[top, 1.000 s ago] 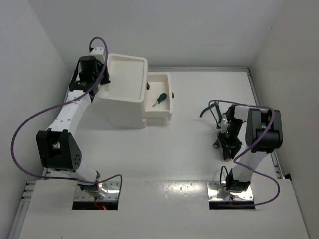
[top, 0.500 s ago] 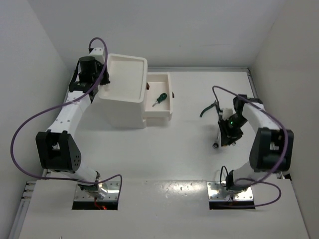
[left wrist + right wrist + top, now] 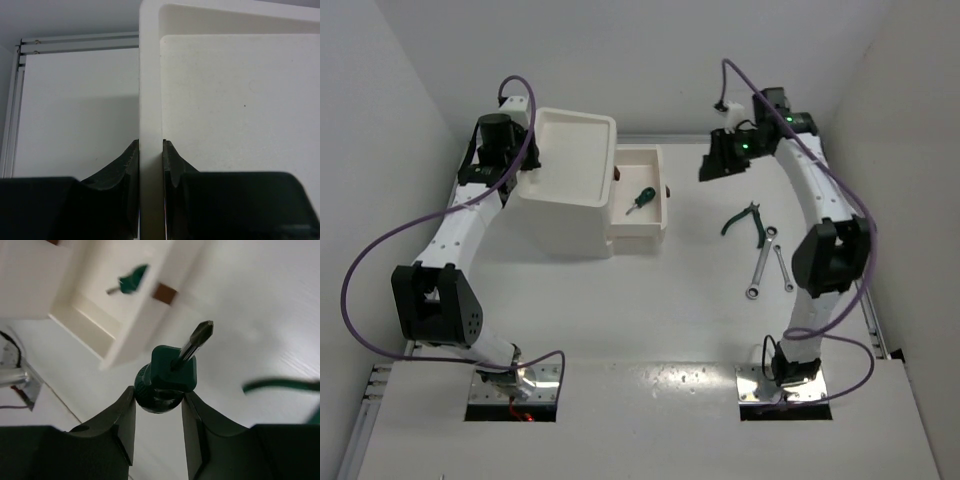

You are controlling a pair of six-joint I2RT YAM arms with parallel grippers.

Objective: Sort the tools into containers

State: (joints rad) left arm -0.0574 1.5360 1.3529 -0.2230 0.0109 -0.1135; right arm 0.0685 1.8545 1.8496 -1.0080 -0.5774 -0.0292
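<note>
- A small screwdriver with a dark green ribbed plastic handle (image 3: 167, 375) and a short silver shaft ending in a dark cross tip is gripped by its handle between the two black fingers of the right gripper (image 3: 159, 407). The fingers are only partly closed, with the handle filling the gap between them. The tip is pointed back toward the wrist.
- The tool is held in the air over the far part of the white table (image 3: 680, 300), to the right of the open drawer.
- A white pull-out drawer (image 3: 640, 228) with a small dark red handle (image 3: 667, 188) stands drawn out from the right side of the white boxy plastic cabinet (image 3: 565, 215), which is set near the table's far left corner.
- A second green-handled screwdriver (image 3: 640, 198) lies slanted inside that drawer.
- The left gripper (image 3: 151, 160) is closed tight on the raised rim (image 3: 150, 75) of the cabinet's shallow tray top, with one finger on each side of the wall.
- Green-handled pliers (image 3: 745, 220) lie on the table toward its right edge, handles spread apart.
- Two slim silver wrenches (image 3: 760, 265) (image 3: 783, 268) lie just nearer than the pliers in a narrow V. Whether they touch cannot be told.
</note>
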